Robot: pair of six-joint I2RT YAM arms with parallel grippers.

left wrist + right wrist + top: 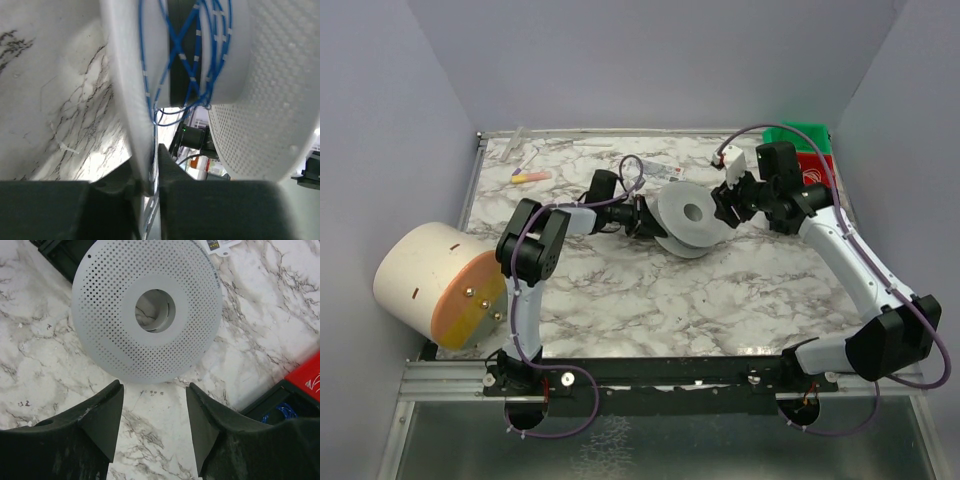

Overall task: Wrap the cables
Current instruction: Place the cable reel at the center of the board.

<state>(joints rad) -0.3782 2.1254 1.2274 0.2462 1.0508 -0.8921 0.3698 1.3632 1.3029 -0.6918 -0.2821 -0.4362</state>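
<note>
A white spool [688, 222] with perforated flanges lies tilted in the middle of the marble table. Thin blue cable [192, 50] is wound criss-cross around its dark hub between the two flanges. My left gripper [655, 222] is at the spool's left side, its jaws shut on the rim of the left flange [127, 75], with the gripper [154, 172] pinching that edge. My right gripper [725, 205] hangs just right of the spool. Seen from the right wrist, the gripper [155, 390] is open and empty, a short way from the perforated flange [147, 310].
A big white cylinder with an orange face [435, 285] sits at the table's left edge. Green and red bins [810, 150] stand at the back right; a red box [305, 377] and more blue cable [280, 412] lie beside my right gripper. A pink-orange pen [530, 176] lies back left.
</note>
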